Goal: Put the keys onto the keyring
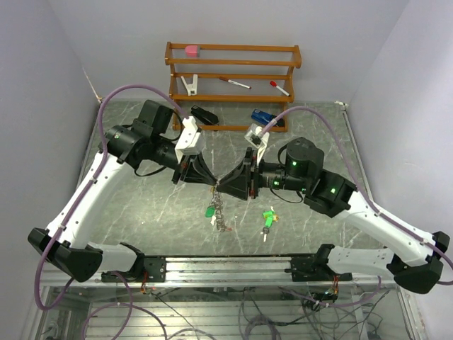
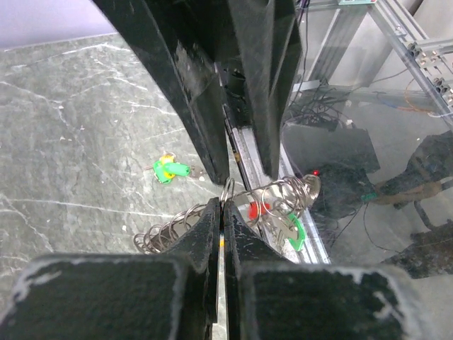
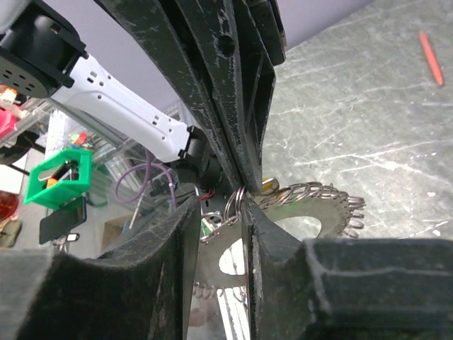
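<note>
The keyring (image 1: 221, 211) hangs over the middle of the table, between my two grippers. It is a pale metal ring edged with many small wire loops (image 2: 283, 193), and a green key (image 2: 298, 234) and a red tag (image 2: 257, 209) hang on it. My left gripper (image 1: 216, 183) (image 2: 224, 205) is shut on one small loop at the keyring's top. My right gripper (image 1: 234, 185) (image 3: 221, 205) faces it, jaws open, and the loops lie against the inner face of one finger. The ring's flat plate (image 3: 312, 206) shows behind. A loose green and yellow key (image 1: 267, 218) (image 2: 170, 170) lies on the table.
A wooden rack (image 1: 233, 71) stands at the back with a pink block, a white clip and red-capped pens. A black object (image 1: 205, 115) and a blue one (image 1: 262, 117) lie before it. A red pen (image 3: 430, 57) lies on the marble top.
</note>
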`<move>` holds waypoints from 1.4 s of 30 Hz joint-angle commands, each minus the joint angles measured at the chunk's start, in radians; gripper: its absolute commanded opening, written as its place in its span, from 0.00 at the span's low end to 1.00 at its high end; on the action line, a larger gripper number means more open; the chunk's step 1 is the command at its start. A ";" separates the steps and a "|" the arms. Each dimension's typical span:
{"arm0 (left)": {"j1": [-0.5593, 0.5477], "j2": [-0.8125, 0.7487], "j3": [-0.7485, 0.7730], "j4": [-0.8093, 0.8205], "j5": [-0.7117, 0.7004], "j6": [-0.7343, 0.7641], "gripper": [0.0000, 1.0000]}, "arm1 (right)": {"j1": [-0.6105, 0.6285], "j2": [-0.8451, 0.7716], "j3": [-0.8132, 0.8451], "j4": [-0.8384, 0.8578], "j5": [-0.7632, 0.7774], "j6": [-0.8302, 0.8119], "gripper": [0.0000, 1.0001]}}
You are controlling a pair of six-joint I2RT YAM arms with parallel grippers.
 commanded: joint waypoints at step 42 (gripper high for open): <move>-0.050 0.036 0.202 0.023 -0.145 -0.098 0.07 | 0.008 0.044 0.187 -0.113 0.225 -0.268 0.29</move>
